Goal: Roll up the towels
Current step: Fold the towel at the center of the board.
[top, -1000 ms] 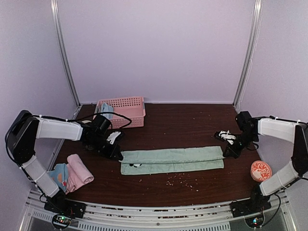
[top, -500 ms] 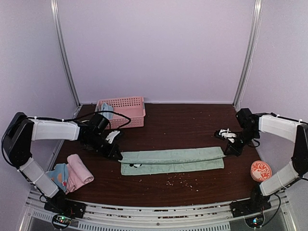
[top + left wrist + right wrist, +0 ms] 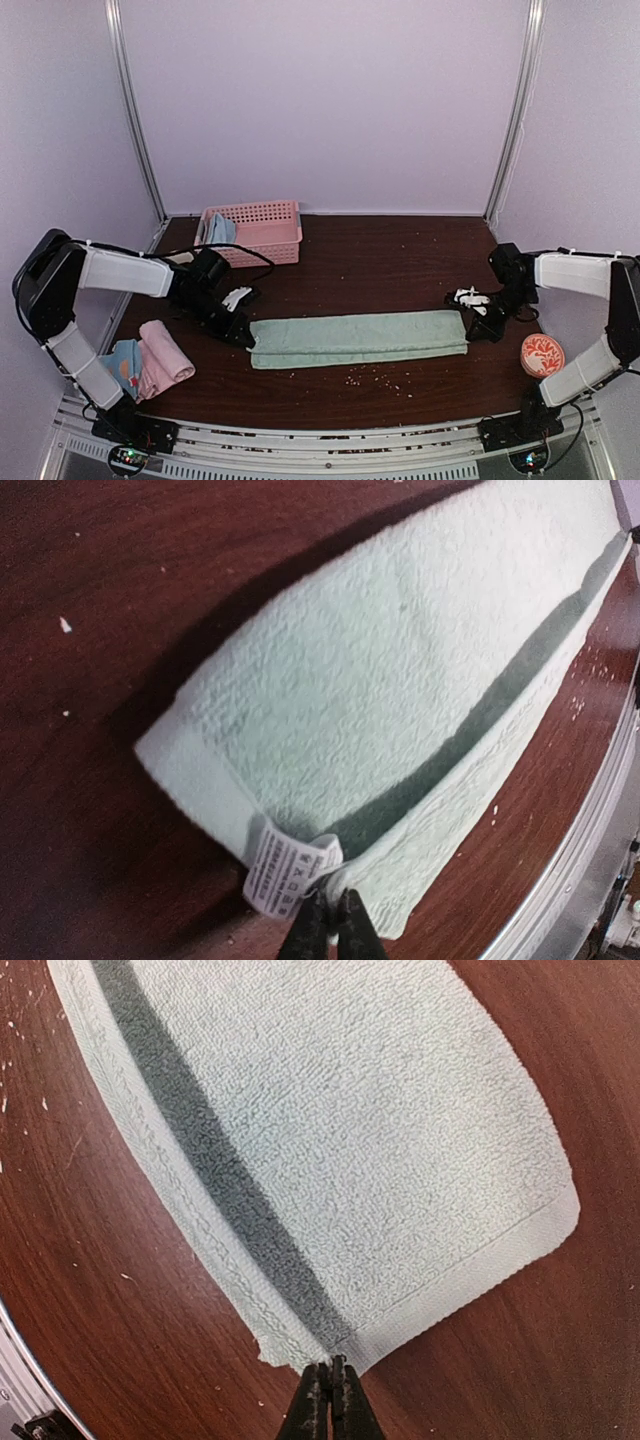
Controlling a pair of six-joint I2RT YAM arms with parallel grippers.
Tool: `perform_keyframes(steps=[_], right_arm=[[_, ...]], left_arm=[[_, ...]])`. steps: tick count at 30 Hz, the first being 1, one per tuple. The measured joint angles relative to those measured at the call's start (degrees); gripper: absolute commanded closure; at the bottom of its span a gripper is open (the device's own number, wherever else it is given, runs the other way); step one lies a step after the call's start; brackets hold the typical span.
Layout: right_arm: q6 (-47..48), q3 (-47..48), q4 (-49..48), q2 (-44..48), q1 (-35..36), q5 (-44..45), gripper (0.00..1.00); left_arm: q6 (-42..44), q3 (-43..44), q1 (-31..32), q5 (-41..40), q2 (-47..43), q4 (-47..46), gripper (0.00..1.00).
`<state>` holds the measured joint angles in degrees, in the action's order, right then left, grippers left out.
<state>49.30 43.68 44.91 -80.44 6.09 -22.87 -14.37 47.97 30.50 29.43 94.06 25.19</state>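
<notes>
Here the green towel [image 3: 357, 338] lies folded lengthwise into a long narrow band on the dark wooden counter [image 3: 380, 260]. It runs left to right across the middle and sits closer to the near edge than to the far one. The upper layer sits a little back from the lower, so a thin strip of the under layer shows along one long side in both wrist views. The left claw [image 3: 243, 335] is down at the band's left end; in its own view its tips [image 3: 330, 925] are clenched together on the towel's near corner, just beside a small white label [image 3: 285, 870] that curls up from the hem. The right claw [image 3: 472, 324] is low at the right end; its tips [image 3: 327, 1390] are likewise pinched shut, with the hemmed corner of the cloth caught between them. Toward the near-left corner of the counter a pink towel [image 3: 165, 350] lies rolled, touching a blue towel with orange dots [image 3: 118, 362] on its left. At the far-left corner stands a pink perforated basket [image 3: 262, 232], with a light blue towel [image 3: 218, 230] sticking up at its left end. A round red-and-white patterned thing [image 3: 542, 354] rests by the right edge, near the right arm. Pale crumbs [image 3: 375, 375] are scattered between the green towel and the near edge.
</notes>
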Motion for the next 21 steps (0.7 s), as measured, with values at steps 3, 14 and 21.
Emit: perform_keyframes(steps=[3, 14, 21], right_arm=[[0.74, -1.42, -0.07, 0.22, -0.04, 1.53, 0.76], [-0.87, -1.68, 1.79, 14.53, -0.13, 3.13, 0.59], [-9.11, 7.23, -3.67, -0.09, -0.11, -0.31, 0.74]], left_arm=[[0.42, -0.37, 0.02, 0.26, 0.24, 1.42, 0.74], [2.01, 5.95, 0.02, -0.15, -3.19, 9.38, 0.84], [-0.22, 16.81, 0.13, -1.84, 4.98, 3.02, 1.00]])
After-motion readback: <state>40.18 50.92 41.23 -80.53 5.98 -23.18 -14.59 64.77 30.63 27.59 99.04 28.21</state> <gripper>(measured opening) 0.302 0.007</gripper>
